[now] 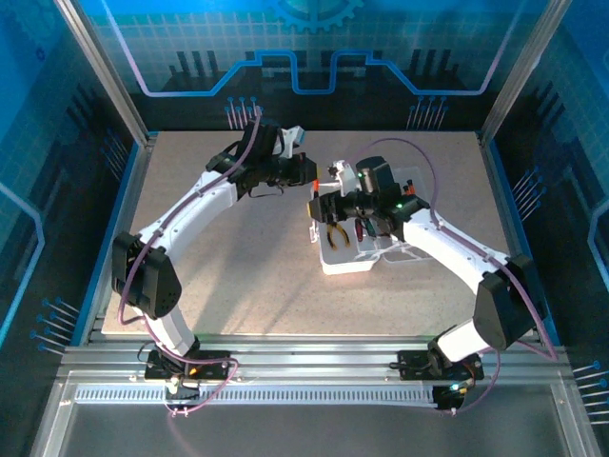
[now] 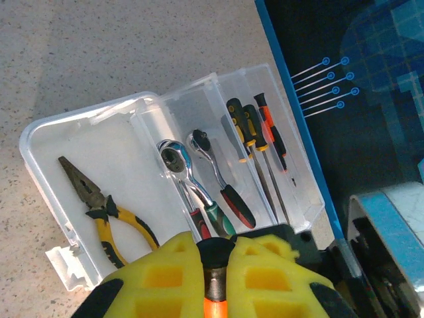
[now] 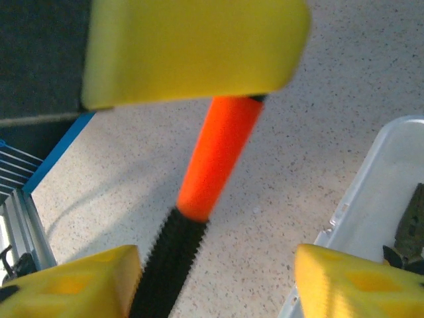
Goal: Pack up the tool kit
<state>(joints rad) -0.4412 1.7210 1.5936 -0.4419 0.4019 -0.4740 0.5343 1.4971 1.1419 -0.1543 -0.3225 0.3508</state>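
Observation:
The tool kit's clear case [image 2: 40, 132] lies open on the table, right of centre in the top view [image 1: 347, 265]. It holds yellow-handled pliers [image 2: 99, 205], two ratchets [image 2: 182, 172] and a few screwdrivers [image 2: 255, 129]. My left gripper [image 2: 223, 242] hovers left of the case [image 1: 306, 174], shut on an orange-and-black screwdriver handle [image 2: 224, 291]. In the right wrist view that handle [image 3: 218, 152] runs down from the left gripper's yellow pad [image 3: 192, 46] into my right gripper [image 3: 215, 285]. The right jaws stand apart, and the black grip lies against the left pad [image 3: 73, 281].
The speckled tabletop [image 1: 228, 267] is bare left of and in front of the case. Blue walls and aluminium posts [image 1: 133, 124] ring the table. In the right wrist view the case's edge [image 3: 377, 199] sits close at the right, with the pliers [image 3: 411, 232] inside it.

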